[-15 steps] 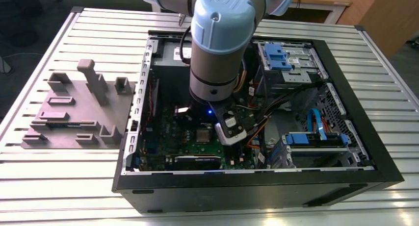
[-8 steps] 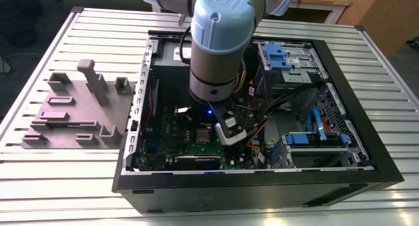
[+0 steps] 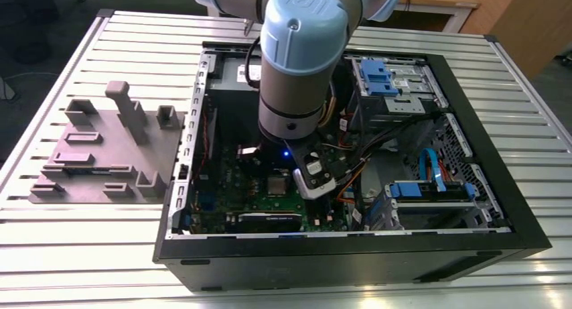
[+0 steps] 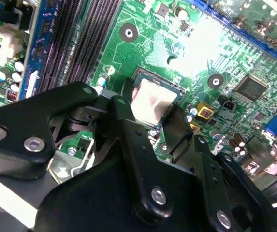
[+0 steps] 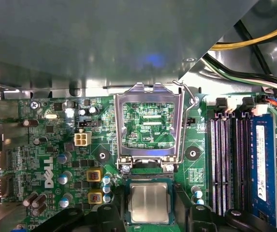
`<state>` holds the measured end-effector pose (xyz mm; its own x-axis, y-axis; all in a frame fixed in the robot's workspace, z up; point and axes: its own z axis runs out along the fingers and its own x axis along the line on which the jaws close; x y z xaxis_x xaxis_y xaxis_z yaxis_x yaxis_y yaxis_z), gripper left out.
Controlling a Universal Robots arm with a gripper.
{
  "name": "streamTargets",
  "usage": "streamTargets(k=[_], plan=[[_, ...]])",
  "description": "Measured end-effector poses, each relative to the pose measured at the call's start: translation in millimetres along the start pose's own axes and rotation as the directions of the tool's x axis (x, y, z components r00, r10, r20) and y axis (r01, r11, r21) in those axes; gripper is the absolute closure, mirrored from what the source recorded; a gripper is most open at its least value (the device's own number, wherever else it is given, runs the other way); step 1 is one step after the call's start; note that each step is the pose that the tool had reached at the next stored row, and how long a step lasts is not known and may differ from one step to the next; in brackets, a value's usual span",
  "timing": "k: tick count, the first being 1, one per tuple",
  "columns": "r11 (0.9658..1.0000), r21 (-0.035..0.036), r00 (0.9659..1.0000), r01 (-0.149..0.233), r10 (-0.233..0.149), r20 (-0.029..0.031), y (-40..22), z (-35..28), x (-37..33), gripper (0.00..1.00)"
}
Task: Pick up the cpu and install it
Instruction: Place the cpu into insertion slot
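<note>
the arm reaches down into the open computer case (image 3: 358,252) lying on the slatted worktop (image 3: 80,242). the cpu (image 5: 149,203) sits flat in its socket on the green motherboard (image 5: 56,145), with the hinged socket frame (image 5: 149,123) swung up just beside it. the tool (image 4: 150,128) hangs directly over the chip, its black fingers (image 4: 128,125) spread apart on either side and not clamped on it. a grey fixture block (image 3: 107,155) rests on the worktop at the exterior view's left.
</note>
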<state>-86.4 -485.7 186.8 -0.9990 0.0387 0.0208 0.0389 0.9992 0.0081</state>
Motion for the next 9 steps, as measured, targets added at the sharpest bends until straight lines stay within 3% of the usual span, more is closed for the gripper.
streamTargets(k=[6, 9], plan=[[1.0000, -0.0006, 1.0000, 0.000, 0.000, 0.0003, 0.1, -0.4, -0.9, 0.47], [1.0000, 0.0000, 1.0000, 0.000, 0.000, -0.0018, 0.1, -7.7, -0.7, 0.47]])
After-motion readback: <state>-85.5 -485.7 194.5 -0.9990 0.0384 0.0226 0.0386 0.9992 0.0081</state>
